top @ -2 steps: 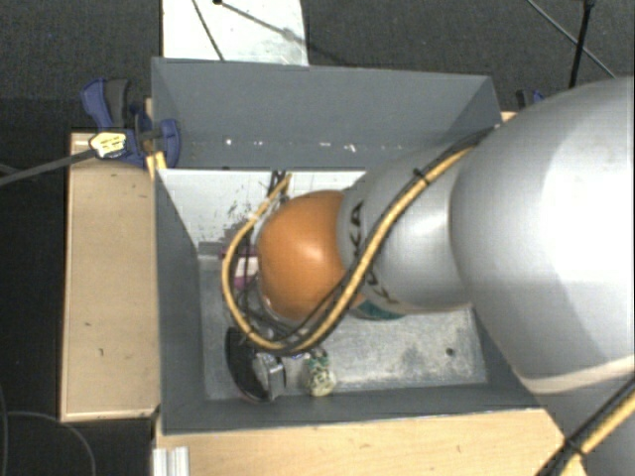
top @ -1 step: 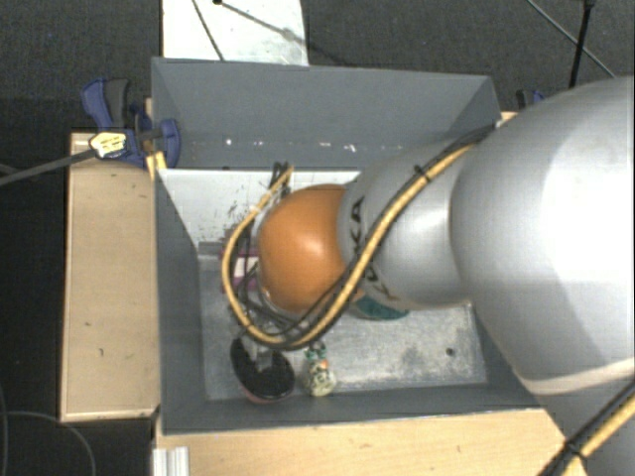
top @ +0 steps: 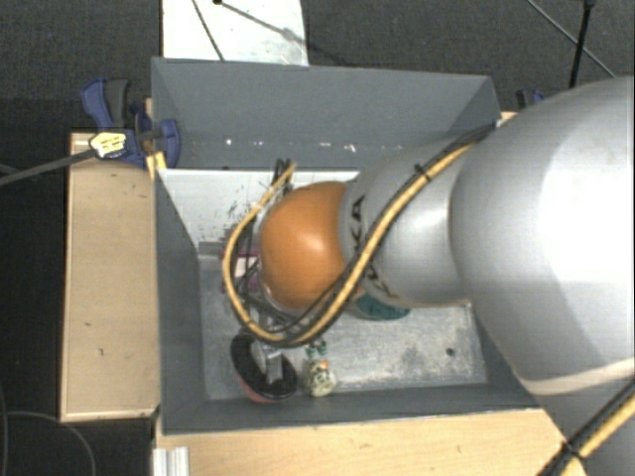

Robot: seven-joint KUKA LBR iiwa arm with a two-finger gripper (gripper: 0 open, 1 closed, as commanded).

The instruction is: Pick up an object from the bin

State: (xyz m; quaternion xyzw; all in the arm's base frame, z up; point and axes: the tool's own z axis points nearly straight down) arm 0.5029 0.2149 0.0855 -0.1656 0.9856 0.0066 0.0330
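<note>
My gripper (top: 270, 350) reaches down under the orange wrist cover into the bin's front left corner. It is right over a flat, round black thing with a red edge (top: 254, 373) that lies against the front wall. Whether the gripper touches it I cannot tell. Just to the right of it lies a small whitish thing with a green top (top: 319, 375). A teal object (top: 383, 311) peeks out from under the arm further right, mostly hidden.
The large silver arm and its cables cover the right and middle of the bin. Bare grey floor shows at the front right. The bin's left and front walls stand close to the gripper.
</note>
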